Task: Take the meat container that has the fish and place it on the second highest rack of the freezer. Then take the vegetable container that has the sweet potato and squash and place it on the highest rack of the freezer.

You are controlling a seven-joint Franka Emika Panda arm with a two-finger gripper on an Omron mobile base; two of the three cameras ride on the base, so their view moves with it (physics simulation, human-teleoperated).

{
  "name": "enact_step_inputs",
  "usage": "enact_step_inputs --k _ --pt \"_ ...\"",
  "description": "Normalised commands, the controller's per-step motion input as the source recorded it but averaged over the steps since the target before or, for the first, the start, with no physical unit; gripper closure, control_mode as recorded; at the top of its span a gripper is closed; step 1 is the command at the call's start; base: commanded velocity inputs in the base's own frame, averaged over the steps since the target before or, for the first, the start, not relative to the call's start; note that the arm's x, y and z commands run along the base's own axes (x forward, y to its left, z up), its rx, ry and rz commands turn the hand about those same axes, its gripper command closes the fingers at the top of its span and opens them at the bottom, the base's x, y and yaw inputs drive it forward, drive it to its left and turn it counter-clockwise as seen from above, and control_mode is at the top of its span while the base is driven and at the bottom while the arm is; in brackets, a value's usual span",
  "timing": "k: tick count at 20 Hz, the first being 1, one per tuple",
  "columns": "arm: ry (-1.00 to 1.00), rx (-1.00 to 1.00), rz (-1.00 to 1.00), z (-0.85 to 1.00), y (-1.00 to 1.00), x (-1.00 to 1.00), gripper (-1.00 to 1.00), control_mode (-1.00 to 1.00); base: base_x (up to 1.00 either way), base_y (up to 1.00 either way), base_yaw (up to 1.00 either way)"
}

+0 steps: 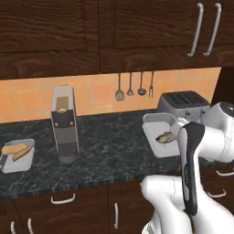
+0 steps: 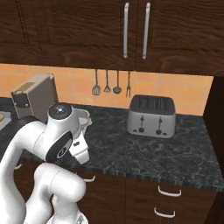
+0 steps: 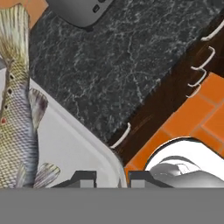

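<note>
the fish [image 3: 15, 113] lies lengthwise in the meat container [image 3: 70, 148], a shallow white tray that sits on the dark marbled counter [image 1: 109, 151] just in front of the toaster [image 1: 183, 106]. in the hand view the gripper [image 3: 113, 179] straddles the tray's near rim, one dark tip inside the wall and one outside, the tips nearly pressed together and pinching that thin edge. the hold is at one side of the tray, and the fish rests close beside it.

that is where the risk lies, as i judge it: a lift from a single rim point leaves the tray hanging off the tips, so it may tilt or swing, and the fish could slide toward the low side or spill out. a thin rim also gives little surface, so a quick move could let it slip free. the toaster stands close behind and the arm [image 1: 201, 146] is folded tightly over the tray, so a wide swing might clip it.

far along the counter, past the coffee machine [image 1: 64, 123], the vegetable container [image 1: 17, 155] with the sweet potato and squash [image 1: 17, 150] waits untouched
</note>
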Motion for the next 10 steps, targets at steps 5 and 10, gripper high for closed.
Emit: enact_step_inputs --k 5,10 --pt "0.00 0.00 0.00 0.00 0.00 0.00 1.00 1.00 -1.00 0.00 -0.33" --pt "0.00 0.00 0.00 0.00 0.00 0.00 1.00 1.00 -1.00 0.17 -0.73"
